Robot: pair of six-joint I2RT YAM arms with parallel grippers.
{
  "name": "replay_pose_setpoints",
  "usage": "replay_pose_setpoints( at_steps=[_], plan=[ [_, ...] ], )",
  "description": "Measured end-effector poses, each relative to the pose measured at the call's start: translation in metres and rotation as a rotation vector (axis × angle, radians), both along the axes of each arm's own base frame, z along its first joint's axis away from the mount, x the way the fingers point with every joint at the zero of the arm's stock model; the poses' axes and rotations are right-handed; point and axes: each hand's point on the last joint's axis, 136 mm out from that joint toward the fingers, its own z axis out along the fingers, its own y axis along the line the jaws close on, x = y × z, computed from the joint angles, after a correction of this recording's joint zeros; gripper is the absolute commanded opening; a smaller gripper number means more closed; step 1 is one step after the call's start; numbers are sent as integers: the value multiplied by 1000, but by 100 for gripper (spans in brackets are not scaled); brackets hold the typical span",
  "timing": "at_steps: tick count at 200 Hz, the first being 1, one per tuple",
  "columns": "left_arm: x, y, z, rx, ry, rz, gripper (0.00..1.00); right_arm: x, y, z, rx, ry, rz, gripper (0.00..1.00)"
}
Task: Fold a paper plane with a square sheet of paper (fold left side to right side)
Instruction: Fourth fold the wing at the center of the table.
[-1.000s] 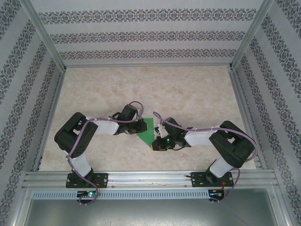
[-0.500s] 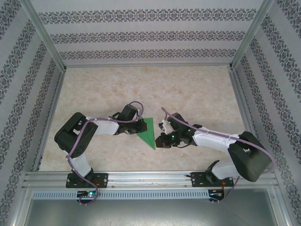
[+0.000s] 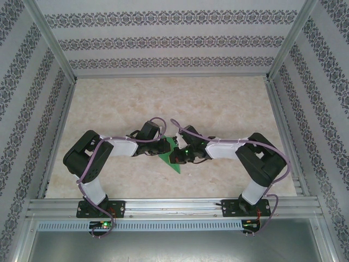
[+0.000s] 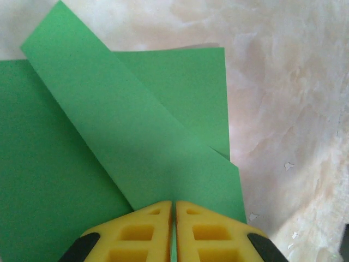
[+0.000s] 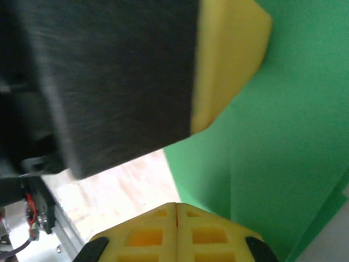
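From above, the green sheet of paper (image 3: 173, 165) is lying on the marbled table (image 3: 218, 109), near the front edge and right between the two arms. It is already showing as a pointed wedge rather than a square, so I'd say the early folds are done and the narrowing into a slim dart with wings is what's remaining. Both arms are reaching inward with elbows bent. The left gripper (image 3: 166, 148) is coming in from the left and the right gripper (image 3: 174, 157) from the right, their tips nearly meeting over the paper. Looking along the left wrist, a narrow flap (image 4: 109, 125) is lying slantwise across the wider green layers beneath. It looks creased but not pressed quite flat (a faint shadow is showing along its edge). That arm's yellow fingers (image 4: 147, 240) are pressing together right at the flap's near end, with a thin line of green showing between them. Whether they are pinching a layer or just pinning it down, I cannot tell. Looking along the right wrist, the right arm's yellow fingers (image 5: 147, 237) are likewise pressing together with nothing between them, hovering low at the paper's edge. The other arm's black body and one yellow fingertip (image 5: 232, 60) are looming just in front.
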Motion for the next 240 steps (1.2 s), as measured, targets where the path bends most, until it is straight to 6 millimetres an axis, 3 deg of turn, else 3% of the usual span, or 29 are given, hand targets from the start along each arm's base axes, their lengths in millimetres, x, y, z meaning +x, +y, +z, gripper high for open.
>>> replay_pose_setpoints(
  at_steps=[78, 161, 183, 193, 219, 240],
  plan=[
    [0, 0, 0, 1, 0, 1, 11, -12, -2, -11, -17, 1, 12, 0],
    [2, 0, 1, 0, -2, 6, 12, -58, -28, -8, -24, 63, 27, 0],
    [3, 0, 3, 2, -4, 10, 14, -61, -35, 9, 1, 44, 15, 9],
    [4, 1, 4, 9, -2, 14, 16, -57, -38, 21, 25, 17, 6, 19],
    [4, 3, 10, 30, 1, 18, 22, -30, -54, 51, 74, -96, -56, 36],
    [11, -1, 29, 24, -28, 11, 27, -15, -66, 58, 73, -154, -92, 46]
  ],
)
